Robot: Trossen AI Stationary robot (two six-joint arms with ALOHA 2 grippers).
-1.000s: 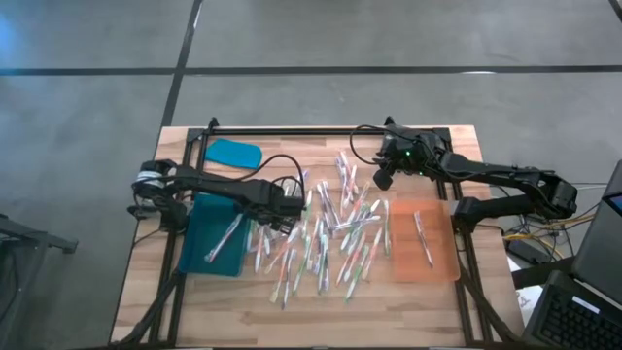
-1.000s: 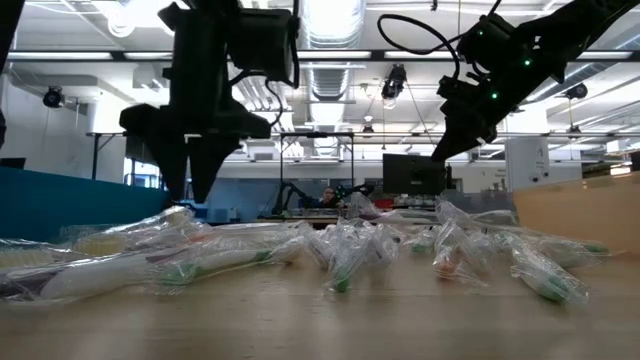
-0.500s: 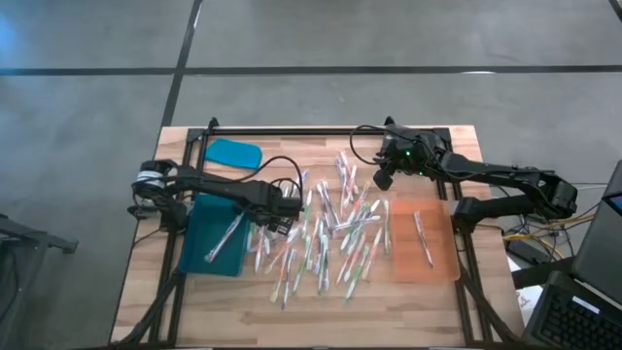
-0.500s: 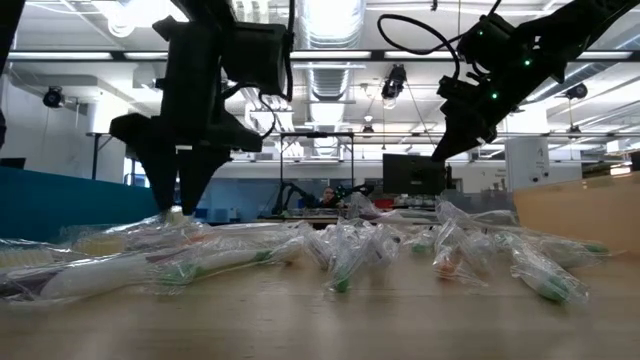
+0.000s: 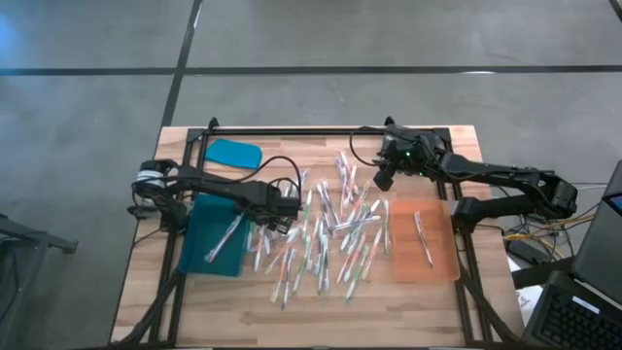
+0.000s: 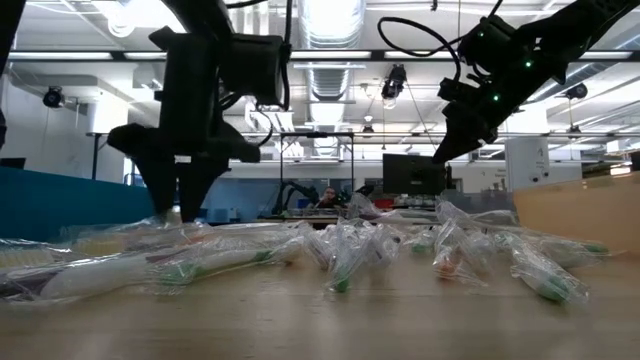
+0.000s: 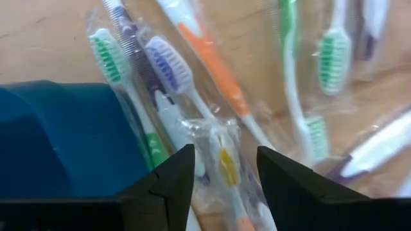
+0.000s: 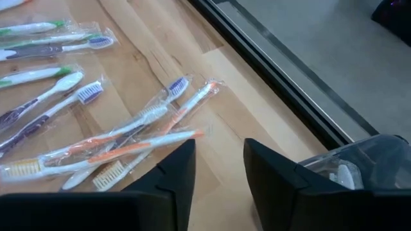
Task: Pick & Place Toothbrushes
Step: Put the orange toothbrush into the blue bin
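- One pale wooden plank table [image 5: 155, 301] carries everything; its flat grain lets loose items lie spread for picking.
- Two trays flank the pile as drop-off bins: a teal plastic tray [image 5: 202, 255] on the left arm's side and a translucent orange tray [image 5: 442, 262] on the right's, each already holding a brush or two.
- Dozens of cellophane-wrapped toothbrushes [image 5: 326, 233], thin, pale, with green or orange parts, lie scattered between the trays.
- The left gripper [image 7: 219, 168], jaws apart, straddles a crinkly wrapped brush beside the teal tray.
- The right gripper [image 8: 218, 163], jaws apart and empty, hovers near the table's far edge.
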